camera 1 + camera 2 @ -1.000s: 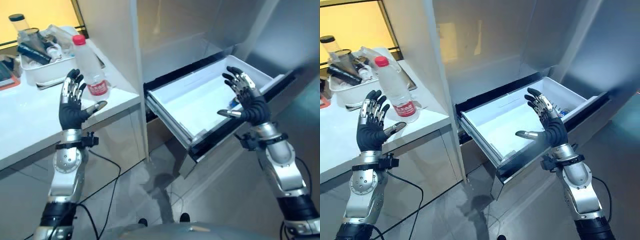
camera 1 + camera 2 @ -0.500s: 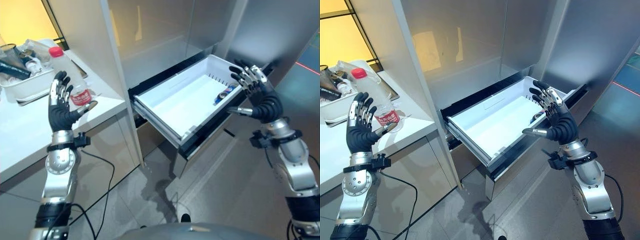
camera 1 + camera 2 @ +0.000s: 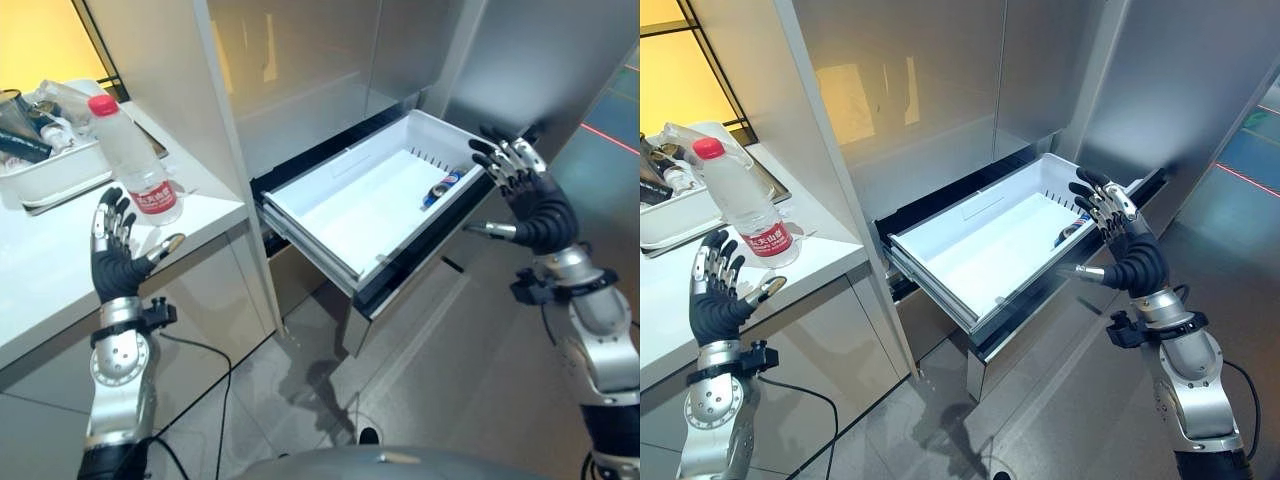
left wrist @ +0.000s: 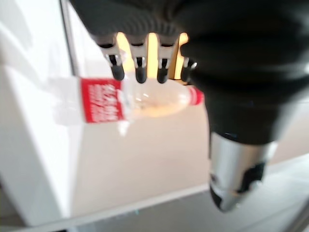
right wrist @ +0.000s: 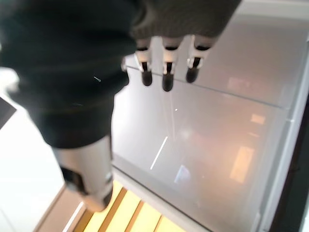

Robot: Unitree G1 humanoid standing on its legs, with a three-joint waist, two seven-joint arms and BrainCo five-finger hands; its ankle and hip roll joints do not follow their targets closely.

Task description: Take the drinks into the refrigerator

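Reaching stage: left robot hand (image 3: 117, 262) spread empty near the bottle (image 3: 132, 163); next, grasp it (drawer (image 3: 370, 195) open).

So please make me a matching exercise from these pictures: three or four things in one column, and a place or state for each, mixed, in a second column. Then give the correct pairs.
Things:
1. water bottle
2. small can
3. left hand
4. white tray

Places or states:
A. lying in the open white drawer
B. open, fingers spread, held before the counter's edge
C. upright on the white counter, red cap on top
D. on the counter behind the bottle, holding clutter

Pairs: 1-C, 2-A, 3-B, 4-D
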